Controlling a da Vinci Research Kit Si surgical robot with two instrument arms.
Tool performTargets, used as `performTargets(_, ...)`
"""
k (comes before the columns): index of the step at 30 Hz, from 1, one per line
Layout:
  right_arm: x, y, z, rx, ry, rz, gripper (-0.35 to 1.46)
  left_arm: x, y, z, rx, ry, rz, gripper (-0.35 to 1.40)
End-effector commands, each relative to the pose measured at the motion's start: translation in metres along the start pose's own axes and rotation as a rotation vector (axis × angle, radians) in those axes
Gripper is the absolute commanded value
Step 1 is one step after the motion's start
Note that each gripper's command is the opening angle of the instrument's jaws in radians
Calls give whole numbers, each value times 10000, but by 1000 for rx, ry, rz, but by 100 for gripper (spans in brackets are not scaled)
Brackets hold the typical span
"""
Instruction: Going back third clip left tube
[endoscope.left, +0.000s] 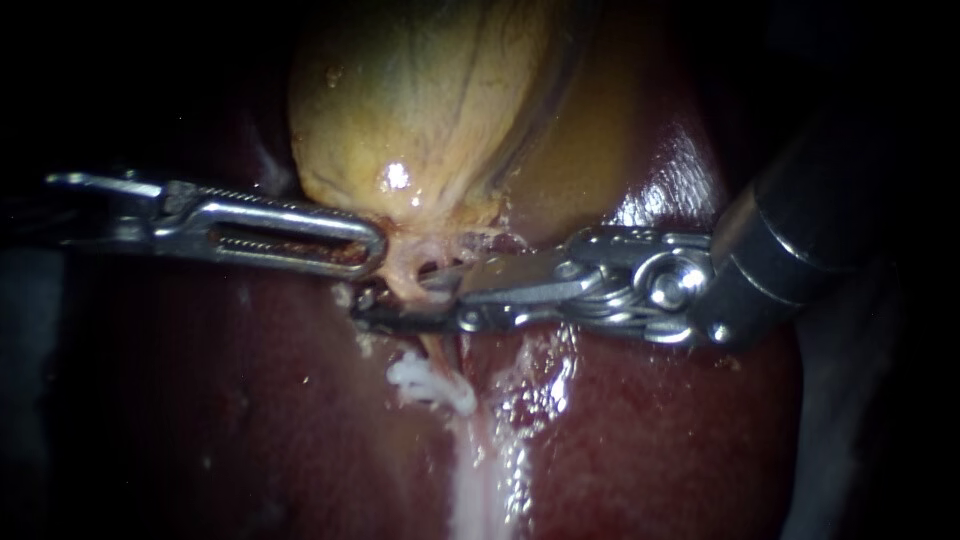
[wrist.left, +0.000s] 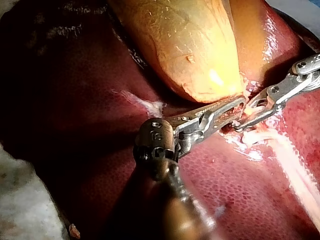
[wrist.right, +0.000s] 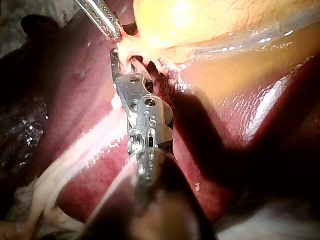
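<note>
gallbladder (endoscope.left: 420, 100): tan-yellow sac, smooth and finely veined, with a wet glint; tapers to a pale stringy neck.
liver (endoscope.left: 200, 400): dark maroon, glossy, lying under everything.
left instrument (endoscope.left: 372, 245): steel, long slotted jaws lying narrow together, pinching the gallbladder at its neck; shaft lies level.
right instrument (endoscope.left: 415, 297): hinged steel links on a dark shaft; jaws parted, with the tube crossing the gap.
tube (endoscope.left: 432, 345): thin pinkish cord just below the neck; its long axis runs from the neck down to the white fatty band (endoscope.left: 480, 480), crosswise to both instruments.
clip (endoscope.left: 432, 385): white ribbed lump on the tube below the right jaws; probably more than one, but I can't count them.
</note>
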Motion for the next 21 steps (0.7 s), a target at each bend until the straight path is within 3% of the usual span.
performTargets(1, -1, 0, 1, 3, 0, -1, -35, 0, 0, 0, 1, 1, 0, -35)
performTargets(9, -1, -2, 2, 13, -2, -1, -33, 0, 0, 0, 0, 1, 0, -35)
performTargets(11, 0, -4, 2, 41, 53, -34, 8, 0, 0, -1, 0, 1, 0, -35)
performTargets(13, 4, -4, 4, 53, 77, -73, 39, 0, 0, -1, 0, 1, 0, -35)
performTargets(16, 12, -2, 8, -14, 111, -164, 50, 0, 0, -1, 0, 1, 0, -35)
performTargets(21, 11, -2, 3, -9, 108, -193, 50, -1, 0, -2, 0, 0, 1, -35)
